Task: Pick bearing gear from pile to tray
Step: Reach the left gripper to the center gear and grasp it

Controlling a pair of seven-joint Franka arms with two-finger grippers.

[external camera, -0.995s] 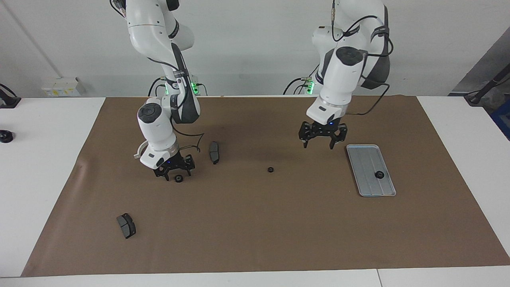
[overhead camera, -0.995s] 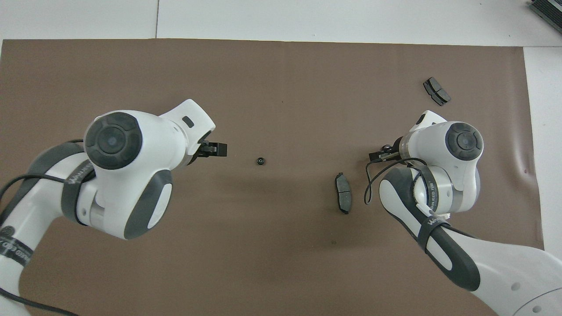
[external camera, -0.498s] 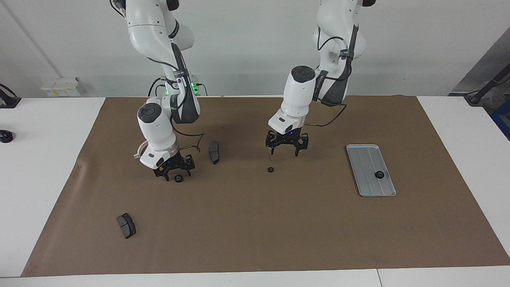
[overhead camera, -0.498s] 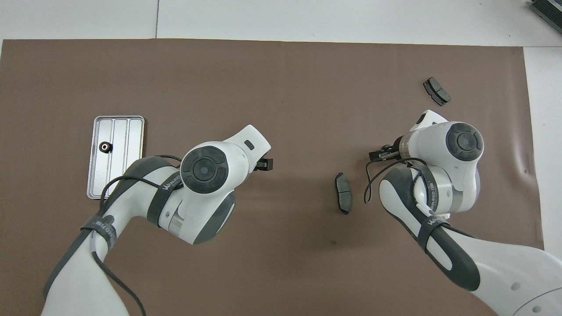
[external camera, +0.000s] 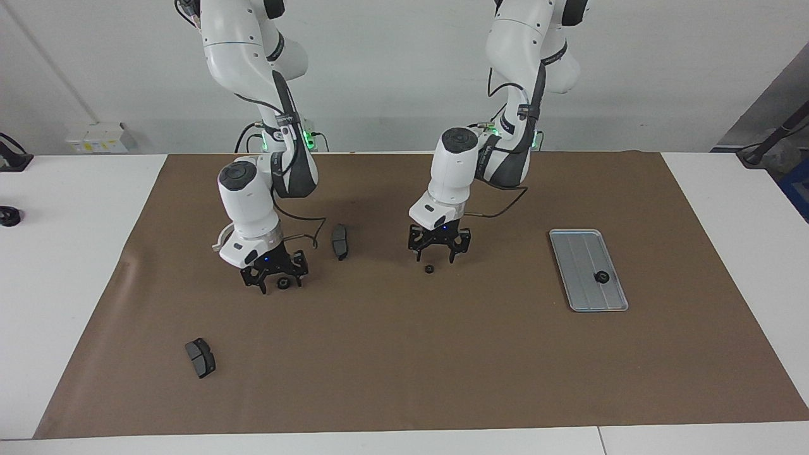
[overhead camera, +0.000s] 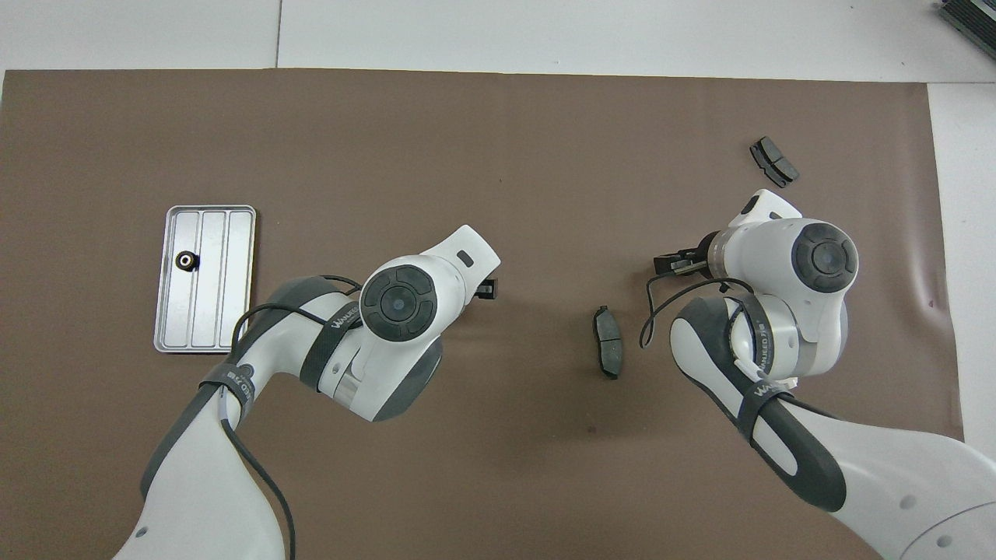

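Observation:
One small black bearing gear point(external camera: 429, 269) lies mid-mat, and my left gripper point(external camera: 435, 258) hangs open just above it, slightly to the robots' side. My right gripper point(external camera: 279, 285) is down at the mat, open, its fingers either side of a second black gear point(external camera: 283, 284). A third gear point(external camera: 602, 276) rests in the silver ridged tray point(external camera: 578, 253) toward the left arm's end. In the overhead view the arms hide both loose gears; only the gear point(overhead camera: 186, 260) in the tray point(overhead camera: 226, 295) shows there.
A dark brake pad point(external camera: 340, 241) lies between the two grippers. Another brake pad point(external camera: 200, 357) lies farther from the robots at the right arm's end. A white half-ring bracket point(external camera: 220, 241) peeks out beside the right wrist. All of it rests on a brown mat point(external camera: 404, 366).
My left arm swung from beside the tray to the middle of the mat and came down over the loose gear. My right gripper shifted slightly around its gear.

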